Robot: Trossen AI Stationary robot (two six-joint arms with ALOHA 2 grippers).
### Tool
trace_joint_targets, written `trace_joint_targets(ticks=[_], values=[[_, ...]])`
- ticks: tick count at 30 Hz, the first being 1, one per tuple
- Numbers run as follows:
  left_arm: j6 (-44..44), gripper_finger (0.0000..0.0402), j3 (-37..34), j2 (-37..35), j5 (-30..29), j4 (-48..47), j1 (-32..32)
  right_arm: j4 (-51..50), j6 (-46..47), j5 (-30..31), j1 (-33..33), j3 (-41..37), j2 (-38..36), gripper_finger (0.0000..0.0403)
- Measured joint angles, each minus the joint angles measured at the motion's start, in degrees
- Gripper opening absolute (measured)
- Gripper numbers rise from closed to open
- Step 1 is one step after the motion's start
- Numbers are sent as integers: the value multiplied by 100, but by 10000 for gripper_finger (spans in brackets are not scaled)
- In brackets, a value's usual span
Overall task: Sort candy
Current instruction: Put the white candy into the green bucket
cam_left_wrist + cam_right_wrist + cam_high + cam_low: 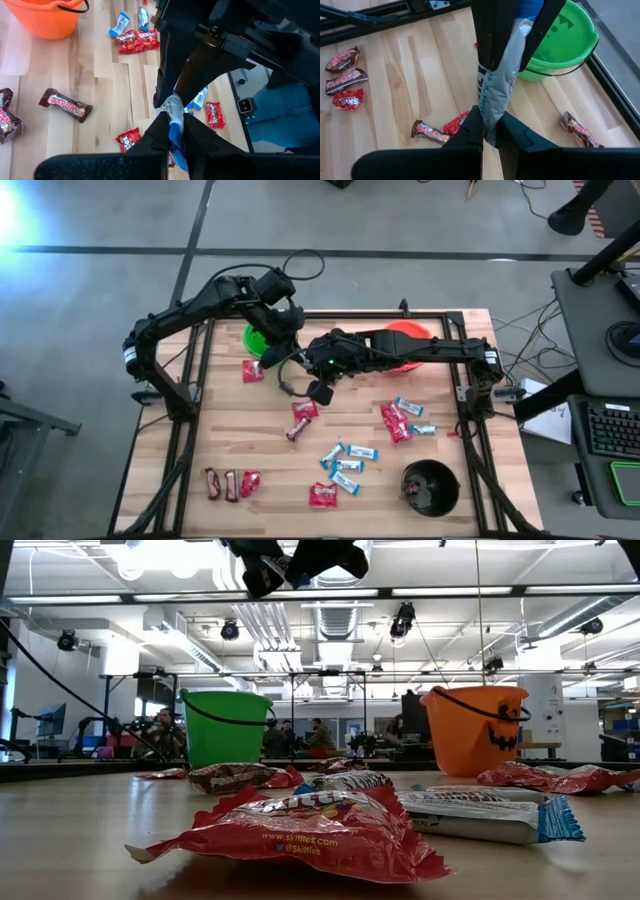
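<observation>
Candy bar, blue-white, held aloft mid-table between both grippers, left and right each clamped on one end, beside green bucket; bare wood below.

The nearest red packet reads "www.skittles.com" and "@Skittles"; the light-blue-and-white bar reads "Cookies 'n' Cre…".

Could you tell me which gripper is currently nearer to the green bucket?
The left gripper, just off the green bucket rim. The right gripper sits slightly farther toward the table's middle. Both are shut on the same light-blue-and-white bar.
</observation>
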Motion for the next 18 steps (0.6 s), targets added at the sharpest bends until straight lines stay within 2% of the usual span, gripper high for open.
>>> trace_joint_targets(ticks=[6,18], values=[[4,7,0,0,-2,-3,0,41,54,-3,0,-2,0,40],[99,7,0,4,-12,-23,-2,-67,-157,15,0,352,0,142]])
